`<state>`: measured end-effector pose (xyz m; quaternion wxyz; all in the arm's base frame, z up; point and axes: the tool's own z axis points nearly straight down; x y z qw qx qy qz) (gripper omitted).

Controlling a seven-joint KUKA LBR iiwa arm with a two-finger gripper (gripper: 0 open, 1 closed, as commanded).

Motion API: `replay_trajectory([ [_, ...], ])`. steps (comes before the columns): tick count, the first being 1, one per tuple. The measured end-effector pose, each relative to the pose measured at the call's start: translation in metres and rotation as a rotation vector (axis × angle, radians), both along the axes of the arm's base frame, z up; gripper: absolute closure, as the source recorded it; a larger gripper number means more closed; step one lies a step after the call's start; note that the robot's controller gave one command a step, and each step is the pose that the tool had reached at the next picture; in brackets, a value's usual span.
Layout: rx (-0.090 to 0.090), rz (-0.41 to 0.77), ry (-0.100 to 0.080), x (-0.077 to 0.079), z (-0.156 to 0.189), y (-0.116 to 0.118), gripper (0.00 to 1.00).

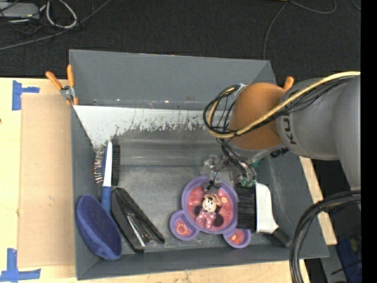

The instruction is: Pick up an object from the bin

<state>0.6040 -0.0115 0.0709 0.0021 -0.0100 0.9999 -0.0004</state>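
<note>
Hanging low in the right half of the bin [165,81], the gripper [225,174] sits over the upper rim of a purple plate [194,200] shaped like a mouse head, with round ears and a cartoon mouse in a pink dress printed at its middle. Whether the gripper is spread or closed up I cannot tell: its tip is a tangle of dark metal and thin wires against the plate's edge, and the wrist above hides much of it. Nothing can be made out clamped in it, and whether it touches the plate is not clear either. The plate lies flat on the floor near the front wall, right of centre. Just beside it on the right, touching or nearly so, lies a black-bristled brush [247,208] with a white back, its far end resting against the sloping right wall. Above the gripper, an orange cover [256,119] and looped black and yellow cables block the back right corner. Well apart on the left lie a blue-handled wire brush [106,167], a dark blue oval pad [98,226] and a long black object [134,220] that I cannot identify.
</note>
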Motion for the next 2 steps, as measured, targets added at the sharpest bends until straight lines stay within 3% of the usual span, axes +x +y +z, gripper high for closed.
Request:
replay_trajectory([
  [1, 0.001, -0.001, 0.006, -0.002, 0.043, 0.001, 1.0],
  [2, 0.002, -0.003, 0.0, -0.001, 0.065, 0.001, 1.0],
])
